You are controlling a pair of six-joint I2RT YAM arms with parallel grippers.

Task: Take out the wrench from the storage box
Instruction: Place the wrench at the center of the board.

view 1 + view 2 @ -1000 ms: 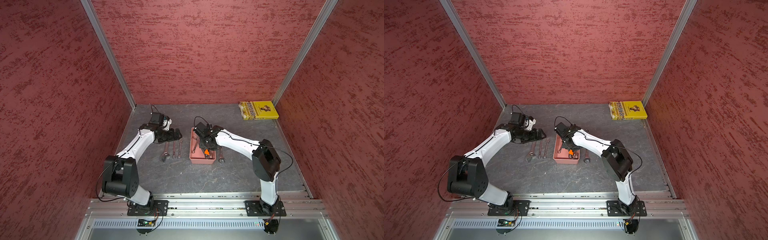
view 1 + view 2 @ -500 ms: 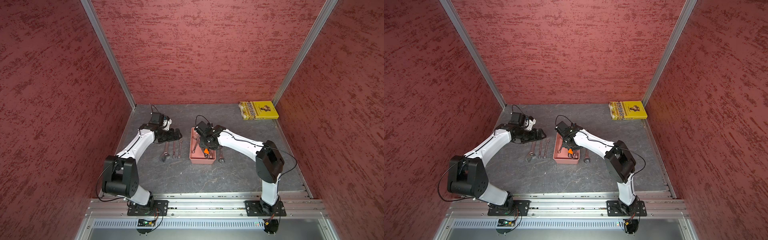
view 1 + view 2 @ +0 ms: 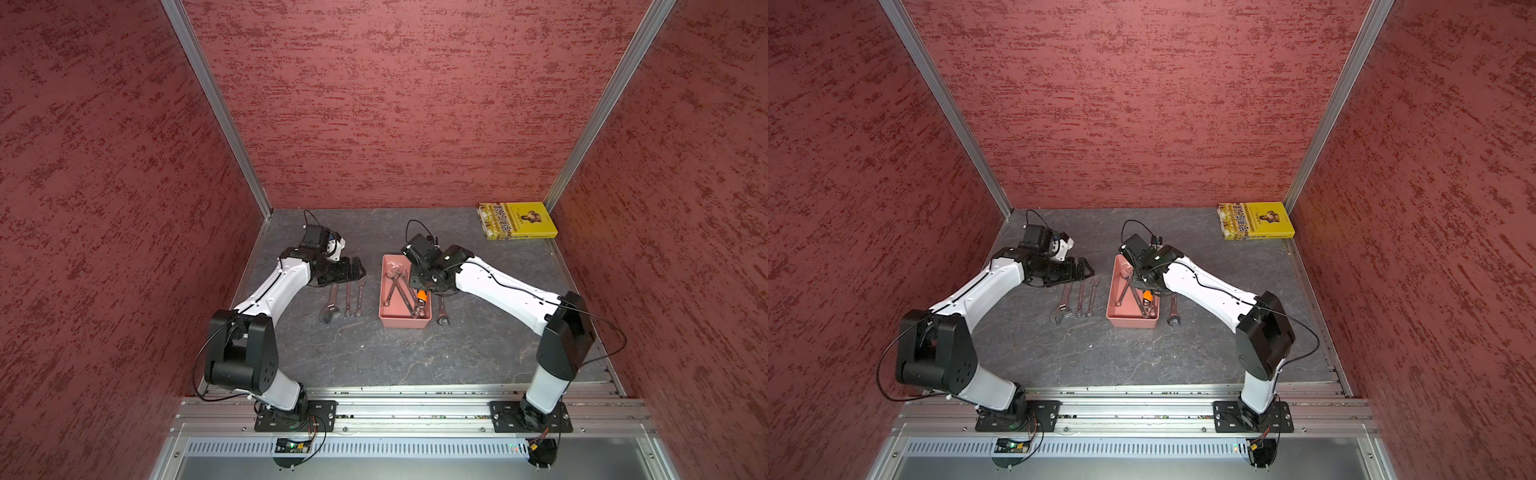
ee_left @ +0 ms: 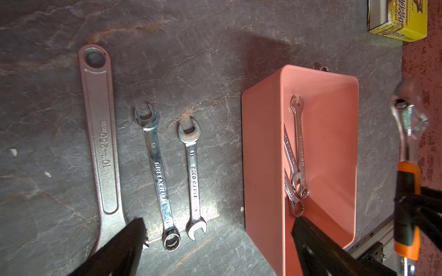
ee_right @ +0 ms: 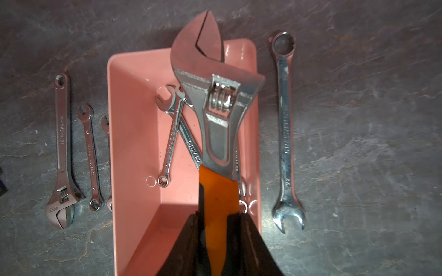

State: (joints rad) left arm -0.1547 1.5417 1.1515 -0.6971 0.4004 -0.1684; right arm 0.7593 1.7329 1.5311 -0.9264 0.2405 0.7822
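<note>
Right pincer [image 5: 218, 217] clamped on the orange-handled wrench [image 5: 215, 107], above the storage box [image 5: 134, 119].
My right arm [image 3: 498, 286] reaches forward and inward, elbow high, wrist pitched down. Jaws are nearly closed, pinching the orange grip, and the metal head is tilted up past the box rim. Small spanners [image 5: 172, 133] lie on the box floor. My left arm [image 3: 278, 286] is stretched forward. Left pincer [image 3: 351, 269] is wide open and empty, hovering over the far ends of three wrenches [image 3: 347, 297] on the table [image 3: 374, 361] left of the box.
</note>
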